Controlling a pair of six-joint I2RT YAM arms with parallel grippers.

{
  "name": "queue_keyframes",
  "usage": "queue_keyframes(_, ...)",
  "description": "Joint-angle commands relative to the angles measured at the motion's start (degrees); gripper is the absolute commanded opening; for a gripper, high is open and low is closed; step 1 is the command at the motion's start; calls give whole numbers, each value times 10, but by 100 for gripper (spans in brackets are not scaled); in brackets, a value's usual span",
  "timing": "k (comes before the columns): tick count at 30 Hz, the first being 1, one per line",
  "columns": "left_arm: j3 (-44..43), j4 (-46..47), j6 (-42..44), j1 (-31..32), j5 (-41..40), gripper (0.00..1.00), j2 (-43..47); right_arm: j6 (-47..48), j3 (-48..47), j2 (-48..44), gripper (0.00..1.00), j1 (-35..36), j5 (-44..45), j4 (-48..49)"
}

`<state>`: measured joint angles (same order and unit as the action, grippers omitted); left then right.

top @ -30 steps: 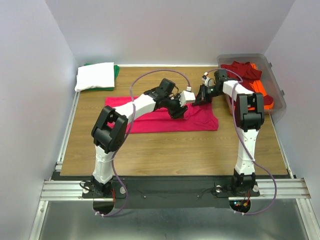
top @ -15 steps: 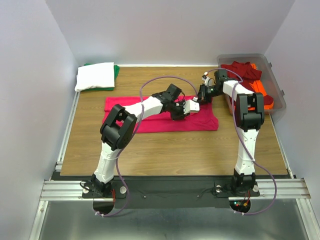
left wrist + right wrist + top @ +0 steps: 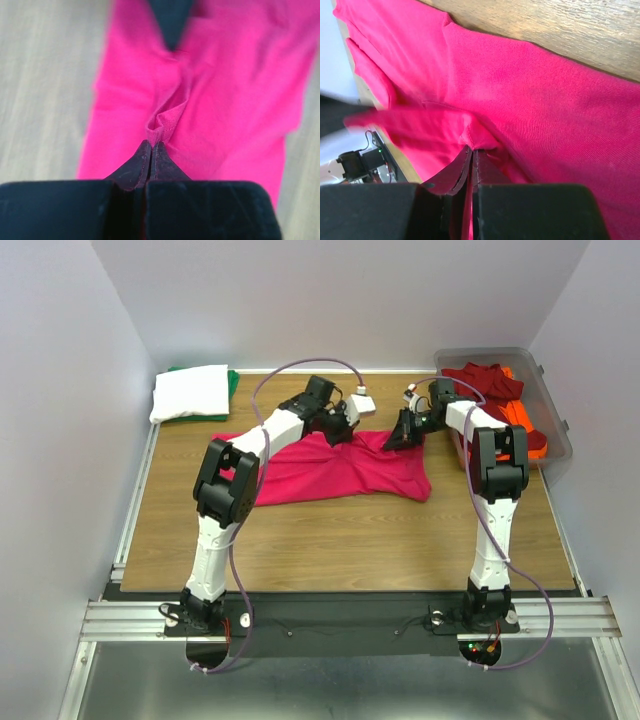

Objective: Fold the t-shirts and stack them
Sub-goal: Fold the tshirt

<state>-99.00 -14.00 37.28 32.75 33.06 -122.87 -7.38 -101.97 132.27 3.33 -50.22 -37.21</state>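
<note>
A bright pink-red t-shirt lies crumpled across the middle of the table, its far edge raised between the two arms. My left gripper is shut on a fold of its hem; in the left wrist view the hem bunches right at the fingertips. My right gripper is shut on the same shirt near its right far corner, with a pinch of cloth between the jaws. The two grippers are a short way apart along the far edge.
A folded white t-shirt lies on a green one at the back left corner. A clear grey bin at the back right holds a dark red t-shirt and an orange one, just behind my right arm.
My left gripper shut on the shirt's hem and drew it back. The flat shirt is now bunched and lifted along its far edge. The right arm barely moved.
</note>
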Motion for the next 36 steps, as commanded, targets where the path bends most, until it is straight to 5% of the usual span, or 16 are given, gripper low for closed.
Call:
queue_keyframes(1,-73,-18,-75,-36,39,2,-45,5,-17,-17,12,-6,-13,14)
queue_keyframes(4,-108,-58,-88,-55,48,21,-75,3,-23,-16,32,-6,-10,15)
queue_keyframes(8,-105,-83,-85,-65,63,53,-81,5,-35,-16,34,-7,-1,15)
queue_keyframes(14,-51,-66,-97,-68,72,55,-43,15,-61,-12,43,-7,14,13)
queue_keyframes(22,50,34,-240,-131,49,56,53,118,-10,-118,61,-21,85,-51)
queue_keyframes(29,102,-36,-211,-158,63,56,115,255,90,-194,57,-21,131,-207)
queue_keyframes(36,161,-100,-159,-191,27,56,157,290,158,-215,54,-21,204,-228)
